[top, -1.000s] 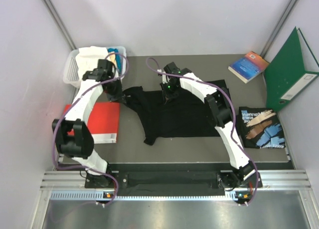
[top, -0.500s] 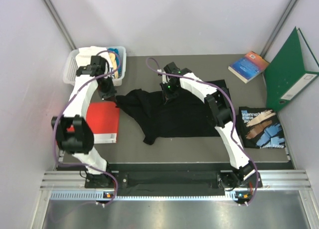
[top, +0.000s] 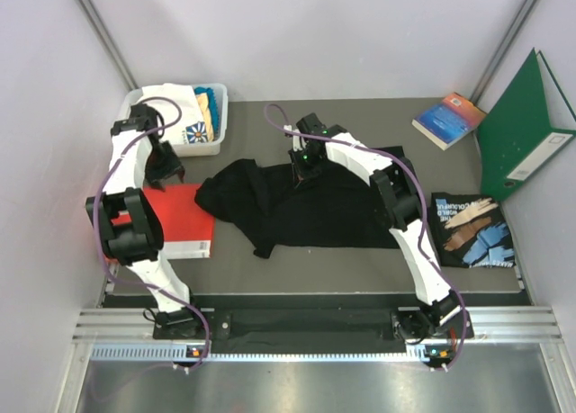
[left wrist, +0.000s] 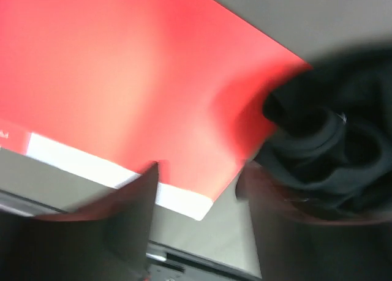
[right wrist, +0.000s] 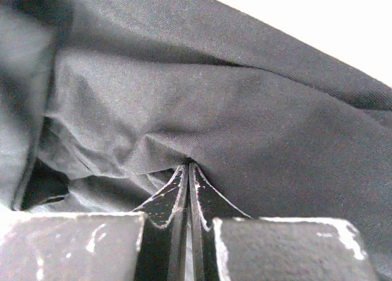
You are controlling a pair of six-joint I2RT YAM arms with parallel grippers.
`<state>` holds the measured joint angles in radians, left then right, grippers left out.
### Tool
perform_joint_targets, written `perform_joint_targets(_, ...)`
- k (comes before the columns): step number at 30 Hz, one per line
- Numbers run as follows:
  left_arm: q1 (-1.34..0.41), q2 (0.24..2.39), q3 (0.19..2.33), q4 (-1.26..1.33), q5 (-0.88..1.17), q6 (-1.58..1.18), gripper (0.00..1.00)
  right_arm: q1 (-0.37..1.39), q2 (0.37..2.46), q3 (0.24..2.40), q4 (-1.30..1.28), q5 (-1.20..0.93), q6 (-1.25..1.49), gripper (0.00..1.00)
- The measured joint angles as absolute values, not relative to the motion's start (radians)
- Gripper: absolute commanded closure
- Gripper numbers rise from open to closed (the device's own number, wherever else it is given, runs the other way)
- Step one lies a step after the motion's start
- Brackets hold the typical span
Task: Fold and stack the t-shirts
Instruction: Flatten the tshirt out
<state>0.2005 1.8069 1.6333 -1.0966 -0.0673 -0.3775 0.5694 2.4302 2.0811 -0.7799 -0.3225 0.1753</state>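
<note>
Though bunched at its left end, the plain black t-shirt lies spread on the surface, the right claw pinched shut on a fold at its far edge. More t-shirts, one white with a blue emblem, fill the white basket. The left claw hangs open over the red book

place: robot lab cell | evidence: plain panel walls, aluminium rail, grey table
</note>
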Motion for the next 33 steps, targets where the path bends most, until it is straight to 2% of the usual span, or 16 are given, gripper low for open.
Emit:
perform_joint_targets(1, 0.212, 1.813, 1.633, -1.096, -0.084, -0.378, 0.01, 0.569, 2.430, 2.081, -0.780, -0.322, 0.175, 0.99)
perform_joint_targets(2, 0.223, 1.821, 1.632, -1.095, -0.099, -0.381, 0.01, 0.569, 2.430, 2.081, -0.781, -0.322, 0.175, 0.99)
perform_joint_targets(4, 0.238, 1.825, 1.608, -1.081, -0.108, -0.382, 0.01, 0.569, 2.430, 2.081, -0.781, -0.322, 0.175, 0.99)
perform_joint_targets(7, 0.243, 1.762, 1.461, -1.010, -0.047, -0.367, 0.01, 0.569, 2.430, 2.081, -0.781, -0.321, 0.175, 0.99)
perform_joint_targets(9, 0.229, 1.681, 1.340, -0.966, 0.038, -0.346, 0.08, 0.569, 2.430, 2.081, -0.781, -0.321, 0.175, 0.99)
perform_joint_targets(15, 0.114, 1.480, 1.090, -0.889, 0.254, -0.311, 0.14, 0.569, 2.434, 2.090, -0.788, -0.322, 0.175, 0.99)
perform_joint_targets(24, -0.036, 1.671, 1.026, -0.774, 0.313, -0.315, 0.16, 0.569, 2.438, 2.098, -0.796, -0.321, 0.175, 0.99)
perform_joint_targets(28, -0.070, 1.759, 1.085, -0.783, 0.317, -0.320, 0.23, 0.569, 2.438, 2.096, -0.795, -0.321, 0.175, 0.99)
perform_joint_targets(31, -0.094, 1.824, 1.163, -0.780, 0.320, -0.323, 0.56, 0.569, 2.438, 2.096, -0.794, -0.321, 0.175, 0.99)
perform_joint_targets(32, -0.101, 1.841, 1.181, -0.771, 0.321, -0.328, 0.90, 0.569, 2.438, 2.095, -0.794, -0.321, 0.175, 0.99)
perform_joint_targets(33, -0.107, 1.865, 1.205, -0.762, 0.321, -0.328, 1.00, 0.569, 2.438, 2.095, -0.794, -0.321, 0.175, 0.99)
